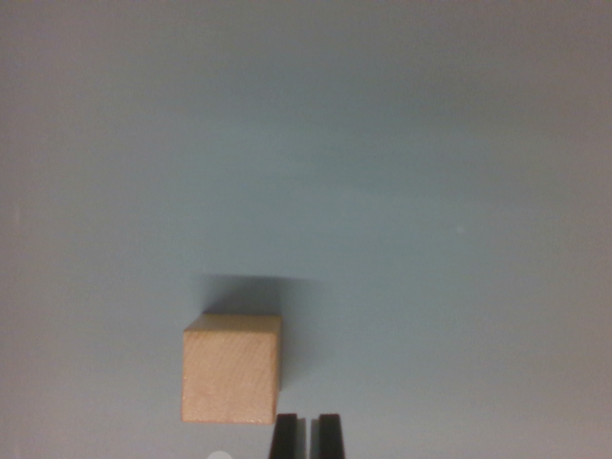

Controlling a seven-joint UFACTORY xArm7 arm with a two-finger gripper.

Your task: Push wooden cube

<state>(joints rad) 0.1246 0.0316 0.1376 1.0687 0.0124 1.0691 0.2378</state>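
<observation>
Wooden cube (pixel 232 369) sits on a plain grey-blue surface (pixel 402 191), low in the wrist view & a bit to the wrist view's left of centre. Top face and one lit side face show; grain faint. Soft shadow lies on the surface just beyond the cube's far edge. Gripper (pixel 306 437) pokes in at the bottom edge, just beside the cube's near corner on the wrist view's right: two dark fingertips (pixel 284 436), nearly together w/ only a thin slit between, jaws holding nothing. Whether the closer fingertip touches the cube, can't tell.
</observation>
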